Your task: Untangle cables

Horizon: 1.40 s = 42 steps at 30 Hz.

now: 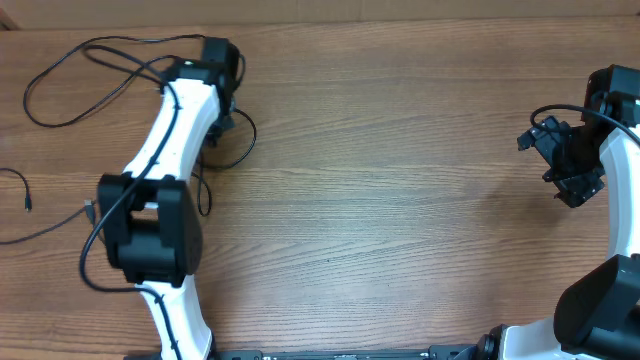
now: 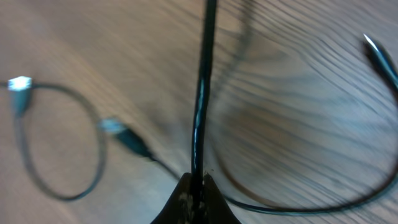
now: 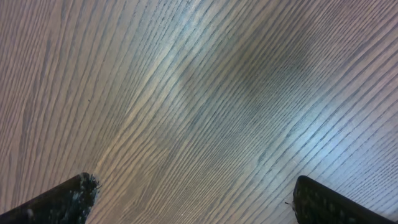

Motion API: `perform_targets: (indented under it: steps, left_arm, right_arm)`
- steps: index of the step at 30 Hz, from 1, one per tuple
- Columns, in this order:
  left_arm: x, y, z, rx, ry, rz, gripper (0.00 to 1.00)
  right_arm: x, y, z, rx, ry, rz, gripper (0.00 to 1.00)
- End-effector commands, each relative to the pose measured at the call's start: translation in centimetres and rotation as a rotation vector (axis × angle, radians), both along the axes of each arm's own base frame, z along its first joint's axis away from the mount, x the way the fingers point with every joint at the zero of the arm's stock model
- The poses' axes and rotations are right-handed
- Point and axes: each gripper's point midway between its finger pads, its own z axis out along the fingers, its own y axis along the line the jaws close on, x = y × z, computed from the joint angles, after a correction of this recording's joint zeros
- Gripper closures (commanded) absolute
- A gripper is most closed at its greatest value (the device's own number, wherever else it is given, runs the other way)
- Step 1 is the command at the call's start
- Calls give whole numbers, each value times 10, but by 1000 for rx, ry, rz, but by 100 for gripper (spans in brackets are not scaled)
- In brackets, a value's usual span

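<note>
My left pincer [image 2: 198,186] is clamped on one cable [image 2: 203,93] up in the upper left of the overhead view, right pincer [image 3: 193,202] spread wide at far right, so a hard tug might just cinch a knot.

Thin black cables [image 1: 140,41] sprawl in loose, overlapping loops toward the far left of the overhead view.
Up close we see one strand [image 2: 201,93] running straight and taut, pinched at its lower end in the left gripper [image 2: 198,186]. Beside it, a cord ending in a silver plug [image 2: 20,83] curls into an oval loop. A second plug end [image 2: 121,132] lies at that loop's right side.
</note>
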Motion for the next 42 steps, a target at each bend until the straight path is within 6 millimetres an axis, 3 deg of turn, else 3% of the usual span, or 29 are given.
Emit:
perform_targets:
  steps: [1,8,15,20,27,28,30,35,38,39,40,41,42]
  left_arm:
    - [5,-31,-17,-64,81,-203,96]
    - [9,-33,-7,68,64,-238,96]
    - [2,-90,-27,-249,117,-398,96]
    - [-4,-128,-29,-444,146,-584,96]
    - [-14,-107,-31,-389,206,-568,90]
    - [-16,-104,-31,-391,219,-560,82]
    - [-21,-100,-31,-393,240,-550,78]
    - [-28,-88,-31,-400,271,-525,75]
    - [-30,-91,-27,-472,274,-542,71]
    - [-30,-97,-26,-507,271,-578,68]
    - [-29,-102,-25,-539,264,-617,57]
    - [-28,-107,-25,-564,258,-663,34]
    - [-26,-109,-25,-567,250,-693,21]
  right_arm:
    - [6,-3,7,-14,-23,-3,0]
    - [6,-3,7,-14,-23,-3,0]
    - [6,-3,7,-14,-23,-3,0]
    - [6,-3,7,-14,-23,-3,0]
    - [6,-3,7,-14,-23,-3,0]
    - [6,-3,7,-14,-23,-3,0]
    - [6,-3,7,-14,-23,-3,0]
    - [6,-3,7,-14,-23,-3,0]
    - [6,-3,7,-14,-23,-3,0]
    - [6,-3,7,-14,-23,-3,0]
    - [6,-3,7,-14,-23,-3,0]
    - [6,-3,7,-14,-23,-3,0]
    - [6,-3,7,-14,-23,-3,0]
